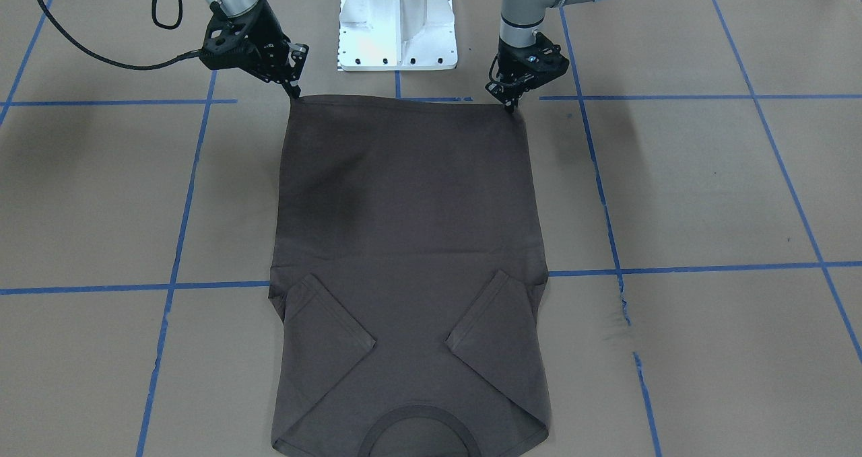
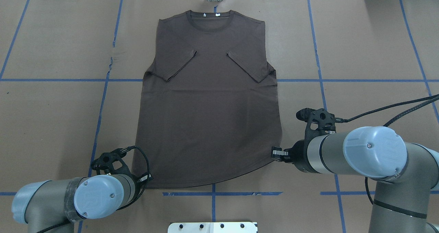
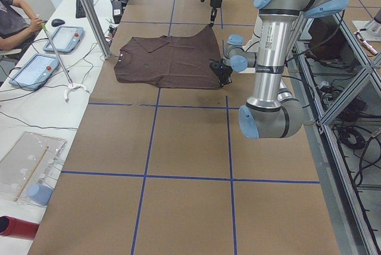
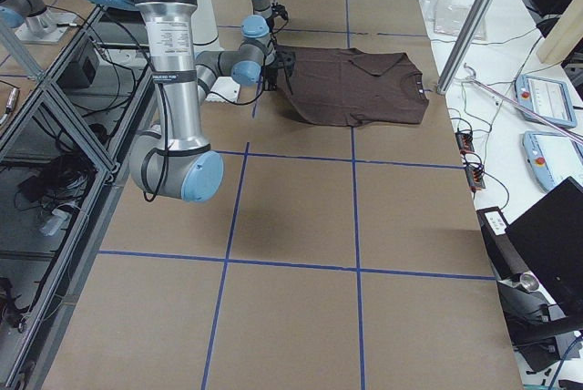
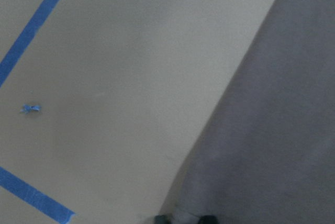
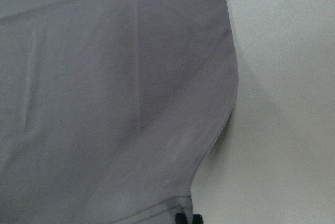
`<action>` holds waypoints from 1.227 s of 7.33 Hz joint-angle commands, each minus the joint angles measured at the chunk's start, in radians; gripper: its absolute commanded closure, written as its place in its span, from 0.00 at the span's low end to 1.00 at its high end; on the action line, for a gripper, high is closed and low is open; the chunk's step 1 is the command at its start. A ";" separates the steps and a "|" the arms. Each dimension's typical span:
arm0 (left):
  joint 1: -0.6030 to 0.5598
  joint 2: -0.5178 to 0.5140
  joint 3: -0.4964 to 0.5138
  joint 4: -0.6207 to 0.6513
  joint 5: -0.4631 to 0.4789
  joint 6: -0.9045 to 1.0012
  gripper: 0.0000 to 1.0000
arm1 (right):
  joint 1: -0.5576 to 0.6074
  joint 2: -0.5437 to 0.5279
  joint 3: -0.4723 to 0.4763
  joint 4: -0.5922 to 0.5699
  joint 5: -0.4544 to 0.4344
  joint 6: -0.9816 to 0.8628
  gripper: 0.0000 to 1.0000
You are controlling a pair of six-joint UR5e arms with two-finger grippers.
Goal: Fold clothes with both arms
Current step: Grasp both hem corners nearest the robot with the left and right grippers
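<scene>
The dark grey-brown T-shirt (image 1: 404,241) lies on the brown table with one hem corner lifted, its collar (image 2: 210,18) at the far side from the robot and both sleeves folded in over the body. My left gripper (image 1: 510,105) sits at one hem corner. In the left wrist view its tips (image 5: 186,219) are closing on the cloth edge. My right gripper (image 1: 295,92) sits at the other hem corner. In the right wrist view (image 6: 187,217) it pinches the hem. In the overhead view the left gripper (image 2: 148,178) and the right gripper (image 2: 274,153) flank the hem.
The white pedestal (image 1: 397,23) stands just behind the hem, between the arms. Blue tape lines (image 1: 175,255) grid the table. A metal post (image 3: 89,11) and an operators' desk with tablets (image 3: 36,67) lie beyond the collar side.
</scene>
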 commanded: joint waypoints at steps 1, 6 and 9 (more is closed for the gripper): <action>-0.010 -0.008 -0.010 0.000 -0.002 0.001 1.00 | 0.001 -0.003 0.000 0.000 0.000 0.000 1.00; 0.060 -0.002 -0.298 0.200 -0.003 0.032 1.00 | -0.057 -0.133 0.122 -0.002 0.041 0.000 1.00; 0.122 -0.023 -0.367 0.245 -0.006 0.033 1.00 | -0.149 -0.271 0.264 -0.005 0.072 0.012 1.00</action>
